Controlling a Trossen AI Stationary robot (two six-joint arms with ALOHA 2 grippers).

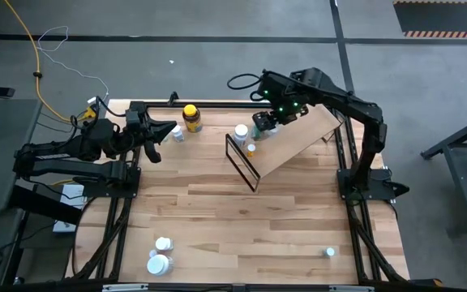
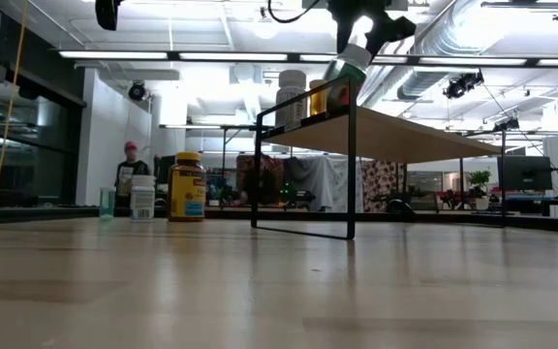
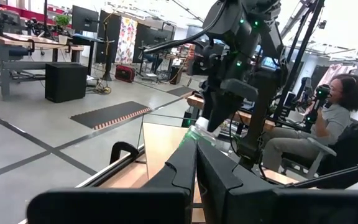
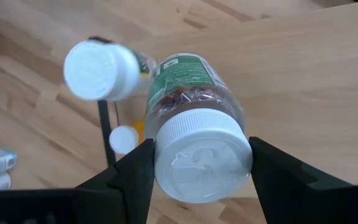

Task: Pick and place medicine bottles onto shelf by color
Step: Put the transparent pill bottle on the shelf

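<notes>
Got my right gripper clamped on the cap end of a green-label bottle, tilted, hanging right over the shelf end beside two bottles already there. Left gripper waits closed, empty, farther off.

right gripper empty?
No: in the right wrist view the right gripper clamps a white-capped, green-labelled bottle above the shelf.
</notes>
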